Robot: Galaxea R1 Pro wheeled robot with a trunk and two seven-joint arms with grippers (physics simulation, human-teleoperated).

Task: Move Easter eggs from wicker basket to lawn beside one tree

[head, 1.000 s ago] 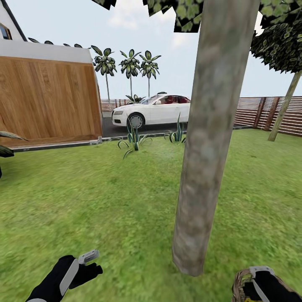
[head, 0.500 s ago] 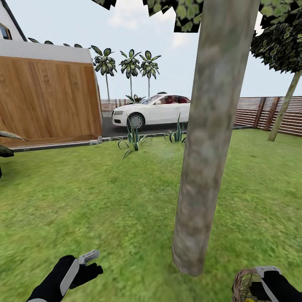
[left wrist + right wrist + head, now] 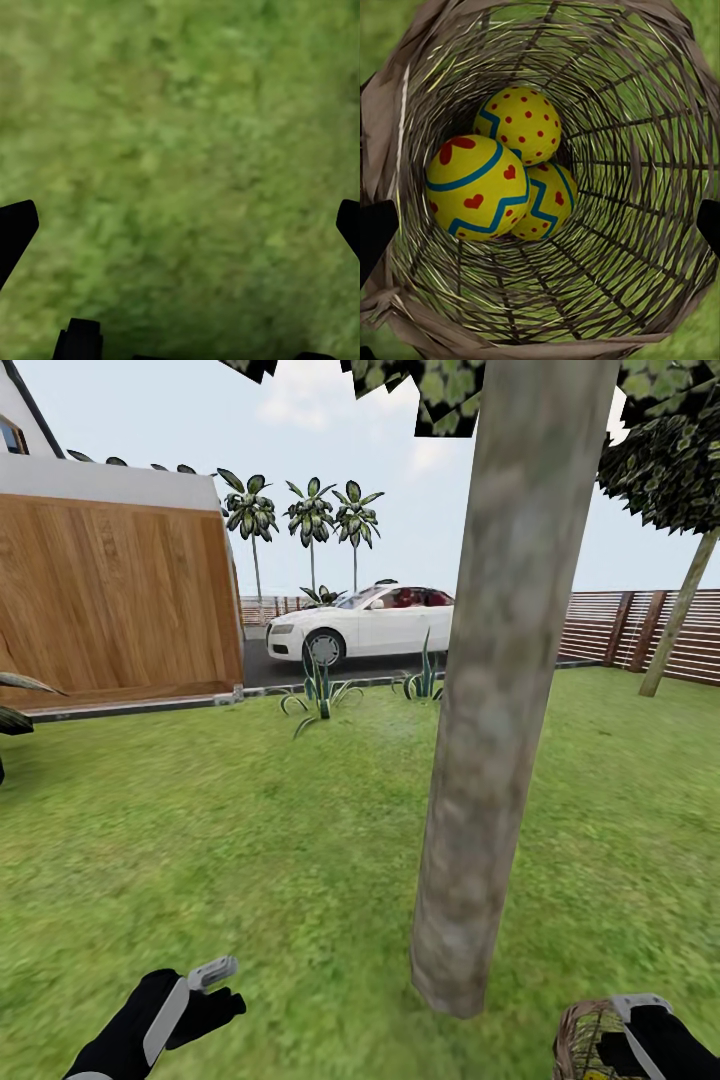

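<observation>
The right gripper (image 3: 540,225) hangs spread wide over the mouth of the round brown woven wicker basket (image 3: 660,187), its dark fingertips (image 3: 375,232) at either edge of the wrist view, holding nothing. All three yellow painted Easter eggs (image 3: 502,176) lie clustered touching at the basket bottom. The left gripper (image 3: 180,225) is likewise parted and empty above bare green lawn (image 3: 180,150). In the head view the basket (image 3: 585,1040) sits near the base of the thick mottled grey-brown tree trunk (image 3: 500,690), with a white car (image 3: 360,622) and slatted wooden fence (image 3: 620,625) well beyond. Compared with half a second ago, nothing visibly differs; a second ago the right arm covered more of the basket.
</observation>
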